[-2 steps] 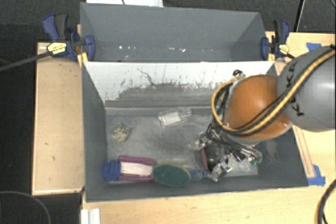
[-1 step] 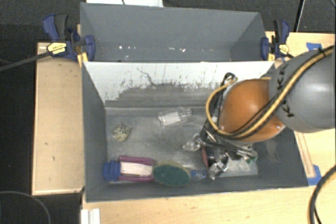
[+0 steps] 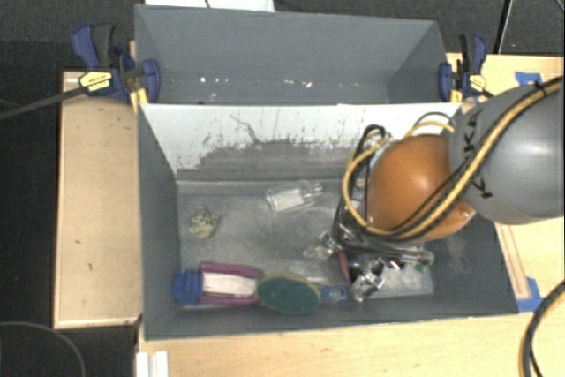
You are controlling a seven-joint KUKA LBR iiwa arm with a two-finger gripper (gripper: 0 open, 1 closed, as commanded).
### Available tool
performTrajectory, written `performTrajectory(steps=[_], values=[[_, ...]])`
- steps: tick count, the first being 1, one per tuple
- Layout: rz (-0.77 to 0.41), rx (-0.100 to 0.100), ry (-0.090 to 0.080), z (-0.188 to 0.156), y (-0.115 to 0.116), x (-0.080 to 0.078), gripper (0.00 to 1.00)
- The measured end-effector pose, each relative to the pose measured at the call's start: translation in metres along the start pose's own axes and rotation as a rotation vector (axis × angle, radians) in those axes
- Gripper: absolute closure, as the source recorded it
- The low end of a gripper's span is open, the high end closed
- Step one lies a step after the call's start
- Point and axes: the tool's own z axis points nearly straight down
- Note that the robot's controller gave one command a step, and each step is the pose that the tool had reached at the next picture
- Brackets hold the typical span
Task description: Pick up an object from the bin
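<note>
Clear plastic scrap (image 3: 408, 275), crumpled and glinting, lies on the bin (image 3: 265, 146) floor at front right. Gripper (image 3: 364, 276) sits low just beside it, dark metal with red bits; whether it is spread or closed on anything, cannot tell from here. Above it, a smooth rounded orange cover (image 3: 413, 186), looped by yellow and black cables (image 3: 353, 181). To the left along the front wall: a flat green oval pad (image 3: 287, 294) touching a purple-and-white tube (image 3: 225, 284) with a blue end. Farther back, a small clear bottle (image 3: 294, 197) lies on its side. Well to the left, a pale speckled lump (image 3: 204, 223). The grey metal floor is scuffed.
</note>
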Motion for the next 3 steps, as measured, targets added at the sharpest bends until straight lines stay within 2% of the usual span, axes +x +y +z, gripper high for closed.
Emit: performTrajectory(steps=[1, 2, 3], values=[[0.002, -0.003, 0.004, -0.001, 0.001, 0.001, 1.0], [0.008, -0.009, 0.012, -0.014, 0.001, 0.0, 1.0], [0.014, -0.005, 0.009, -0.11, -0.002, -0.003, 1.0]])
